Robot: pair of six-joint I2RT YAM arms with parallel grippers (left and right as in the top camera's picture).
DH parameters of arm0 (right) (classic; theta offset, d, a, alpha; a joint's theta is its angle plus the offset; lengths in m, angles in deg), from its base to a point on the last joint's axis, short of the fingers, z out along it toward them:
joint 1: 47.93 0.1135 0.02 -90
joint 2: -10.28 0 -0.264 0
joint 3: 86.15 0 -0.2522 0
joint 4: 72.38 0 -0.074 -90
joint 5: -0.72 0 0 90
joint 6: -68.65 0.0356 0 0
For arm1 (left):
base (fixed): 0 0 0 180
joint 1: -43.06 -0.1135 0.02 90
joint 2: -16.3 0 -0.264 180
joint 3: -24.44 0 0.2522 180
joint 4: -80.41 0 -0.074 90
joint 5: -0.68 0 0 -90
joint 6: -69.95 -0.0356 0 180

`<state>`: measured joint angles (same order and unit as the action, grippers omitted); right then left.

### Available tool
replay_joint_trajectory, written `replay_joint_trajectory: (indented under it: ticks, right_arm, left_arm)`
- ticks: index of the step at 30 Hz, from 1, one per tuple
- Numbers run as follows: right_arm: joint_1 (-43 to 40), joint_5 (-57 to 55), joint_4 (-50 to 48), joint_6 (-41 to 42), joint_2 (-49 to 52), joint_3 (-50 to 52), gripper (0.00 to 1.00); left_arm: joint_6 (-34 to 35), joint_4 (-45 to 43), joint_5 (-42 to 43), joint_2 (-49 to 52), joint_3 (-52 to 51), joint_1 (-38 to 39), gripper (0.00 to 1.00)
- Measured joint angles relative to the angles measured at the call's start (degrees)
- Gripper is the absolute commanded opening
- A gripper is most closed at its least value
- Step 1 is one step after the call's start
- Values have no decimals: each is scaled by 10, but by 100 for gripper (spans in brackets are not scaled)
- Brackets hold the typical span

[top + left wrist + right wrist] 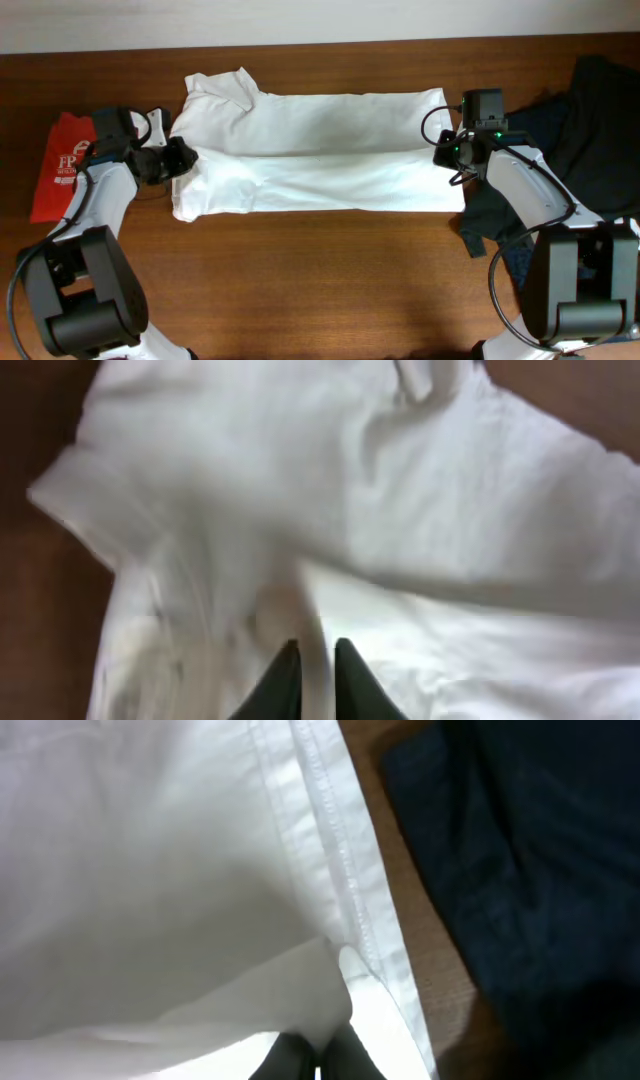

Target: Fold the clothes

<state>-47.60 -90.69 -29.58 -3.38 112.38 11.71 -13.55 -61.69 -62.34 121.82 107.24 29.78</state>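
A white shirt point(310, 150) lies spread across the wooden table, folded lengthwise into a long band. My left gripper point(178, 157) is at its left end and is shut on a pinch of the white fabric point(318, 660). My right gripper point(447, 150) is at its right end, shut on a fold of the white shirt point(330, 985) beside the stitched hem point(335, 850).
A pile of dark clothes point(570, 130) lies at the right side of the table, also seen in the right wrist view point(530, 850). A red garment point(60, 165) lies at the far left. Bare wood runs along the front of the table point(320, 280).
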Motion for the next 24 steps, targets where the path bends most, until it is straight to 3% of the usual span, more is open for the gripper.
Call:
replay_joint_trajectory:
  ticks: [1, 4, 6, 8, 10, 11, 13, 16, 17, 18, 24]
  right_arm:
    - [0, 0, -11, 2, 2, 0, 34]
    - [0, 0, -24, 0, 3, 0, 41]
    - [0, -2, -12, 1, 3, 0, 40]
    - [0, -2, 45, -2, 4, 0, 25]
    - [0, -2, 88, 0, 4, 3, 20]
    - [0, -2, 96, 0, 4, 10, 19]
    - [0, -2, 82, 1, 4, 39, 19]
    - [0, -2, 40, 0, 4, 91, 19]
    - [0, -2, 29, 0, 4, 100, 19]
    - [0, -2, 20, 0, 4, 106, 19]
    - [0, -2, 0, 0, 4, 107, 19]
  left_arm:
    - [0, -11, 0, 0, 0, 0, 63]
    - [1, -10, -7, 0, 0, 0, 65]
    - [0, 26, -10, 0, 0, -1, 65]
    - [0, 105, -11, 0, 2, -18, 65]
    - [-5, 189, -16, 0, 2, -40, 66]
    - [-9, 253, -32, 0, -1, -56, 66]
    - [-11, 287, -61, 0, -1, -73, 66]
    - [-11, 298, -81, 0, -2, -75, 64]
    - [-11, 298, -84, 0, -5, -70, 58]
    - [-11, 297, -84, 0, -11, -69, 45]
    - [-15, 237, -90, 0, -53, -68, 47]
